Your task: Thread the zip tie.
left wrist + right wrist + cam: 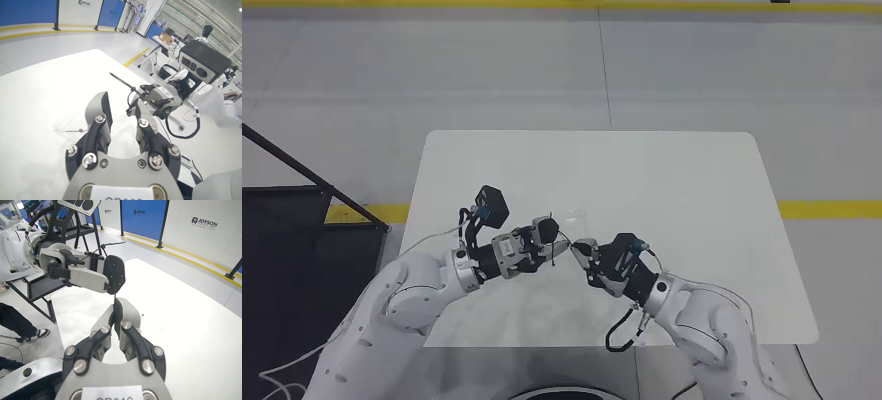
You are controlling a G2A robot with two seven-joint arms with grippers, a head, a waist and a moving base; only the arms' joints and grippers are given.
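Note:
A black zip tie [121,80] hangs in the air between my two grippers, over the front middle of the white table [692,180]. Its pointed tail sticks out past its small head [133,89], and the strap curves in a loop below. My right gripper [115,308] is shut on the strap [114,298]; it also appears across in the left wrist view [143,95]. My left gripper [121,106] stands open right beside it, with nothing between its fingers. The strap runs up past the left gripper's black pad [113,273] to the head [103,246]. From above, the grippers [547,240] [584,254] almost touch.
A clear plastic bag [66,121] with another black tie [75,130] lies on the table just beyond the grippers, also in the top view [577,220]. A black rack [282,250] stands off the table's left side. The table's far and right parts are bare.

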